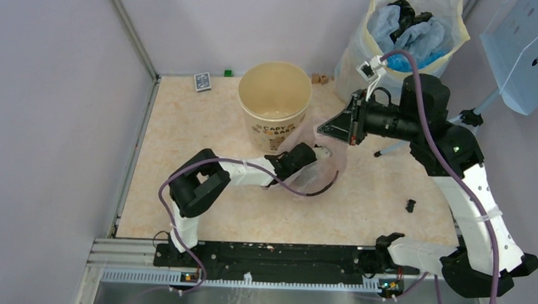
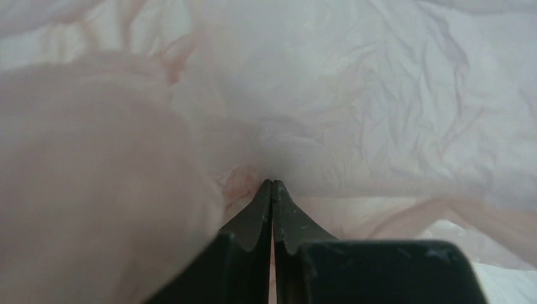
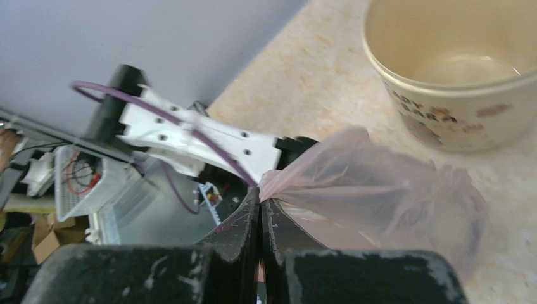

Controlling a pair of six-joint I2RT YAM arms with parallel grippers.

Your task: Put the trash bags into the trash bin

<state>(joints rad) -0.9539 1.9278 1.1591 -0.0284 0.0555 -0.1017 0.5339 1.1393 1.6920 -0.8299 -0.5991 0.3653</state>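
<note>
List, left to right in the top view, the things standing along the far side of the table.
blue card box → green cube → trash bin → small brown pieces → large whitish-yellow bag

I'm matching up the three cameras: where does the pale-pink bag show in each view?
Top external: pink bag at centre, beside the trash bin.
Left wrist: pink bag fills the frame above the left hand.
Right wrist: pink bag centre-right, pinched by the right hand.
Shared landmark: trash bin, top-right in right wrist; absent from left wrist.
</note>
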